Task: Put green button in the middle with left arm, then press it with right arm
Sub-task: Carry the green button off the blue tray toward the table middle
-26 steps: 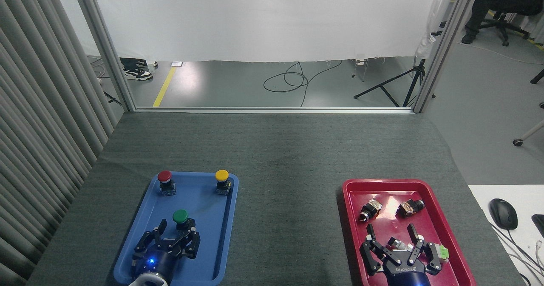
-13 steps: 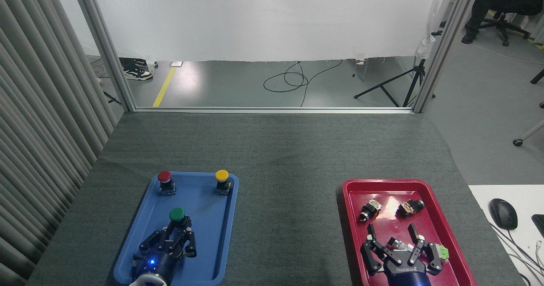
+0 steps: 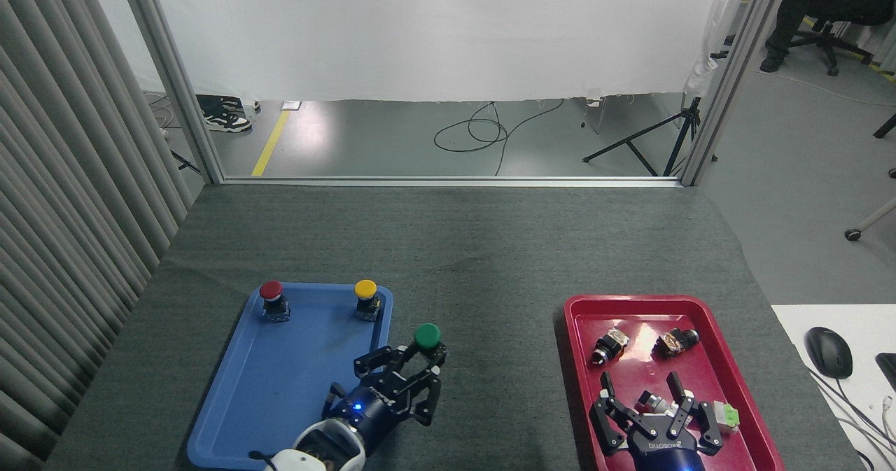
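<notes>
Green button was clamped between the fingers of the left gripper, cap up, held over the grey counter just past the right rim of the blue tray. Whether its base touched the cloth or hung above it could not be told. Only one view, the head view. Red button and yellow button sat at the far end of the blue tray. Right gripper hung over the red tray, fingers spread wide, gripping nothing; small parts lay in that tray. Progress, as judged: pickup done, button out of the tray but short of the middle between the trays. Left to do: carry it further right, set it down, release, then press with the right arm.
</notes>
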